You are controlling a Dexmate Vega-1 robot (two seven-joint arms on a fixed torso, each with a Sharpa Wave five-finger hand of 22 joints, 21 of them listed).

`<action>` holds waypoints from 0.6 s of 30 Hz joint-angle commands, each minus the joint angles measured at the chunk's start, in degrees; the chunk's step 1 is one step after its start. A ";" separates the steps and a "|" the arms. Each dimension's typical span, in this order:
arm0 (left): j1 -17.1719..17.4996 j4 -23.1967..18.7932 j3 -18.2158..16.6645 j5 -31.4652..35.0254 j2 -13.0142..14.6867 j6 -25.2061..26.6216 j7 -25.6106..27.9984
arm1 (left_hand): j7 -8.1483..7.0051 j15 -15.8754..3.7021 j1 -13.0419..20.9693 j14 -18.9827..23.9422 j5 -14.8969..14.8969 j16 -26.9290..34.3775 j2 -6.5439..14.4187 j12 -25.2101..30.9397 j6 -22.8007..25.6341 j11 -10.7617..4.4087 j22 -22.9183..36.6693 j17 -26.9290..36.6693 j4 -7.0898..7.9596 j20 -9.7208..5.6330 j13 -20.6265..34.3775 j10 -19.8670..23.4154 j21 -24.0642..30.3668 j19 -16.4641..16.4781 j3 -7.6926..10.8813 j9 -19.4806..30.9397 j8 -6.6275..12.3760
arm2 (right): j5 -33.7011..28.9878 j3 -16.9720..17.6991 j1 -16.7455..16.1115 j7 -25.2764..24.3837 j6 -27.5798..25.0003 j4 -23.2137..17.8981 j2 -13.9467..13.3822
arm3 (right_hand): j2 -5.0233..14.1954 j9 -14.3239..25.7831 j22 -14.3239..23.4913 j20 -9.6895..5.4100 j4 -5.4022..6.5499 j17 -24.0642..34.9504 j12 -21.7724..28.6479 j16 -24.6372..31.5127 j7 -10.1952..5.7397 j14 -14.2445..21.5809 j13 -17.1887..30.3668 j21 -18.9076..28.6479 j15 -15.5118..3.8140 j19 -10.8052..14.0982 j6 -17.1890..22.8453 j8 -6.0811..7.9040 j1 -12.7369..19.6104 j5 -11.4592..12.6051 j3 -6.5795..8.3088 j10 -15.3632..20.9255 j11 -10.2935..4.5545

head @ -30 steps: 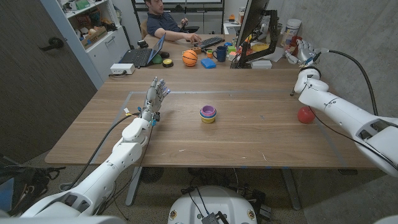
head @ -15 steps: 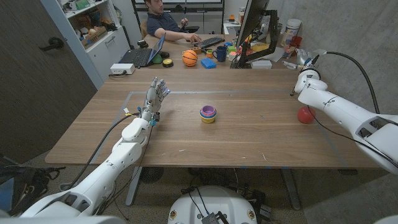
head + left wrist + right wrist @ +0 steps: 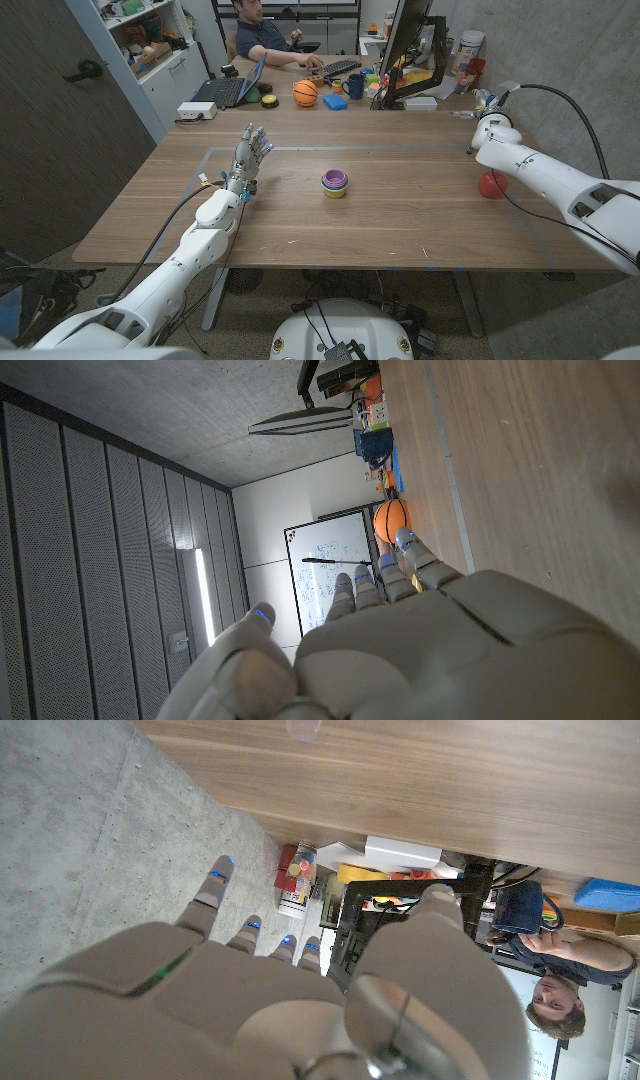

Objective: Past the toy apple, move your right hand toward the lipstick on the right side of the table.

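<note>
- Right hand (image 3: 487,100), pale grey, is raised past the table's far right edge; fingers (image 3: 212,890) apart, holding nothing
- Round red toy apple (image 3: 490,184) sits on the wooden table (image 3: 400,220), nearer the robot than that hand, beside its forearm
- Lipstick: cannot tell where it is
- Left hand (image 3: 251,153) upright, fingers spread, empty

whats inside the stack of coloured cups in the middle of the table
In the head view the stacked purple, pink and yellow plastic cups are nested; the top purple cup's opening looks light purple. Its bottom is too small to make out.

lipstick (image 3: 470,148) too small to confirm; toy apple (image 3: 490,184) partly behind right arm; right hand (image 3: 489,101) blurred.
</note>
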 commanded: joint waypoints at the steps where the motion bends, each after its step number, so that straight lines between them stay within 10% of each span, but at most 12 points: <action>1: 0.55 -0.96 -0.08 -0.06 0.37 0.76 0.58 | 0.24 -0.22 -0.22 -0.31 0.37 0.11 0.75 0.13 -0.19 -0.34 0.10 0.12 0.08 0.01 0.20 -0.10 -0.11 0.64 -0.24 0.20 0.25 | 1.49 -0.59 0.63 1.34 -2.10 1.09 0.93 | 0.30 0.01 0.22 0.18 -0.27 0.19 0.35 -0.14 -0.11 2.18 0.09 -1.50 0.05 3.52 1.64 0.20 1.55 0.76 -1.59 -1.55 -0.38; 18: 1.10 -1.98 -0.14 0.26 0.97 0.46 0.48 | 0.07 -0.23 -0.20 -0.31 0.46 0.09 0.76 0.14 -0.38 -0.39 0.11 0.11 0.07 0.05 0.20 -0.09 -0.37 0.73 -0.39 0.19 0.19 | 3.91 -2.05 1.57 4.65 -1.84 4.14 1.38 | 1.71 -0.04 0.36 0.46 -0.29 0.20 -0.27 -1.18 -0.14 2.56 0.07 -4.65 -0.82 6.57 3.87 -0.01 3.31 1.40 -3.32 -1.78 -0.55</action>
